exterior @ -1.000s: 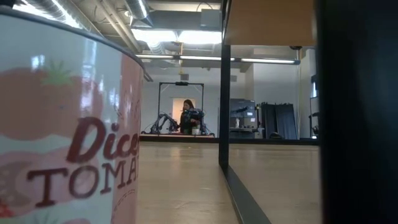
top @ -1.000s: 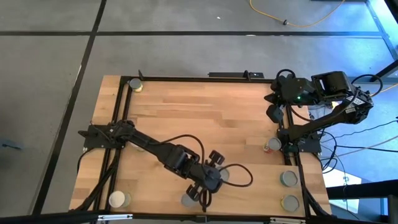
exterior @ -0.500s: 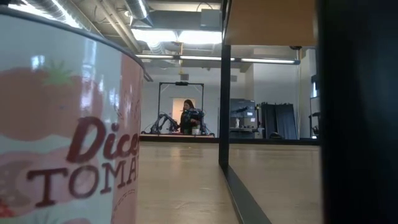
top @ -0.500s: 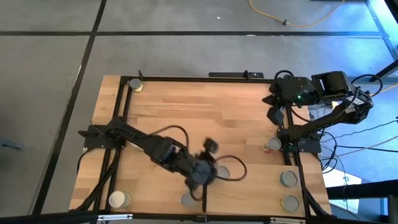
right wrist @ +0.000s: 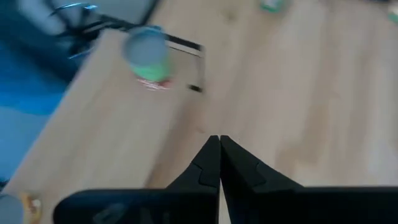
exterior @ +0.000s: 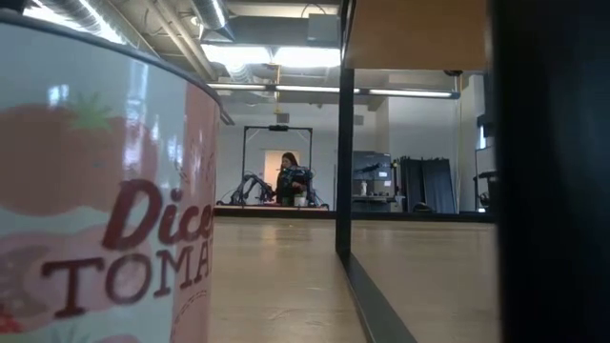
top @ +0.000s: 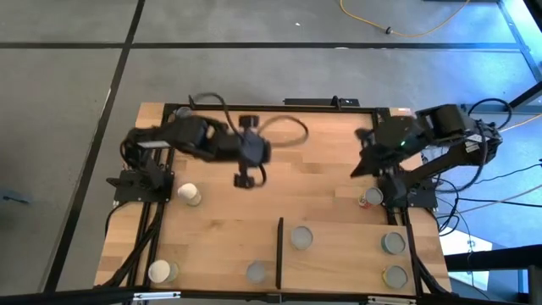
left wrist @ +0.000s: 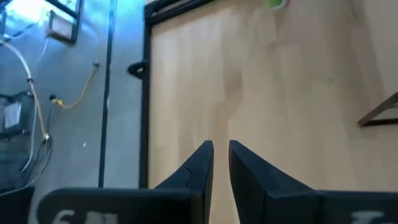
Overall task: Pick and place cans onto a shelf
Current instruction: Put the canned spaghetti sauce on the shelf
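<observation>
The left gripper (top: 244,178) has been swung from the near edge to the far left of the surface (top: 322,169), its fingers (left wrist: 198,163) slightly parted and empty. The grey-topped can (top: 301,237) is left well behind them, beside the shelf strip (top: 279,252). The right gripper (top: 359,167) is closed, empty.

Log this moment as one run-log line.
left gripper: over far table, holding nothing | right gripper: shut, empty, right side | cans: grey-topped can near black strip

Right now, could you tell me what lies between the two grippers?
Only bare tabletop lies between the left gripper and the right gripper, seen in the high view.
</observation>
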Controlling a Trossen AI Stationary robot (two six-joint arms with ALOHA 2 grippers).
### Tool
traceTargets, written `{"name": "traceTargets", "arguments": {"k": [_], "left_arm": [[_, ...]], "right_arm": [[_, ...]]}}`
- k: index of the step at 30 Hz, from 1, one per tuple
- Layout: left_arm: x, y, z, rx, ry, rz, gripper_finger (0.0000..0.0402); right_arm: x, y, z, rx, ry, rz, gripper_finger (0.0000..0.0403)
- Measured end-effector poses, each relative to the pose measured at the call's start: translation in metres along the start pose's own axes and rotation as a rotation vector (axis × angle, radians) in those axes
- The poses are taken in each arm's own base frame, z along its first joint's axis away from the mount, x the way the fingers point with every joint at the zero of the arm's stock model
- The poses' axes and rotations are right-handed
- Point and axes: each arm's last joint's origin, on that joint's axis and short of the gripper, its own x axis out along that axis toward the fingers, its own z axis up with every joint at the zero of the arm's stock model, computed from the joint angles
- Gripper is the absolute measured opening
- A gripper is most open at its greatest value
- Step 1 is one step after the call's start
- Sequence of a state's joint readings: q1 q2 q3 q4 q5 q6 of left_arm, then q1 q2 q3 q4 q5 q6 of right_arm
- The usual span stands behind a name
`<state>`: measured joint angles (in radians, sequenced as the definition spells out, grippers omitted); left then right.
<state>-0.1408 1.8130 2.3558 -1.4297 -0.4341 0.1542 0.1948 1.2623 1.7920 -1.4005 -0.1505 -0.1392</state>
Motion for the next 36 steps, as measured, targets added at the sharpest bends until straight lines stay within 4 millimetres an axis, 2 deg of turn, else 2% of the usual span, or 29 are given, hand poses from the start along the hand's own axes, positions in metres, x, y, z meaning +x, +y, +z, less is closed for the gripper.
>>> {"name": "traceTargets", "arguments": {"k": [2, 6, 11, 18, 21, 28, 36], "left_arm": [[-0.008, 0.016, -0.009, -0.004, 0.014, 0.007, 0.0042], [-0.022, 0.042, -0.025, -0.043, 0.023, -0.017, 0.0042], [-0.045, 0.061, -0.042, -0.069, -0.009, -0.056, 0.0042], [-0.068, 0.065, -0.053, -0.069, -0.066, -0.093, 0.0042], [-0.072, 0.064, -0.055, -0.062, -0.06, -0.097, 0.0042], [-0.075, 0.063, -0.058, -0.031, -0.057, -0.102, 0.0042], [-0.075, 0.063, -0.058, -0.002, -0.059, -0.102, 0.0042]], "right_arm": [[0.014, 0.004, 0.007, -0.014, 0.028, 0.036, 0.001], [0.045, 0.006, 0.022, 0.112, 0.075, 0.056, 0.001], [0.077, 0.002, 0.033, 0.183, 0.141, 0.055, 0.0011], [0.106, 0.001, 0.045, 0.224, 0.138, 0.11, 0.0058], [0.112, 0.004, 0.049, 0.148, 0.12, 0.175, 0.0079], [0.132, 0.031, 0.052, -0.07, 0.149, 0.18, 0.0082], [0.153, 0.063, 0.054, -0.257, 0.176, 0.072, 0.0082]]}}
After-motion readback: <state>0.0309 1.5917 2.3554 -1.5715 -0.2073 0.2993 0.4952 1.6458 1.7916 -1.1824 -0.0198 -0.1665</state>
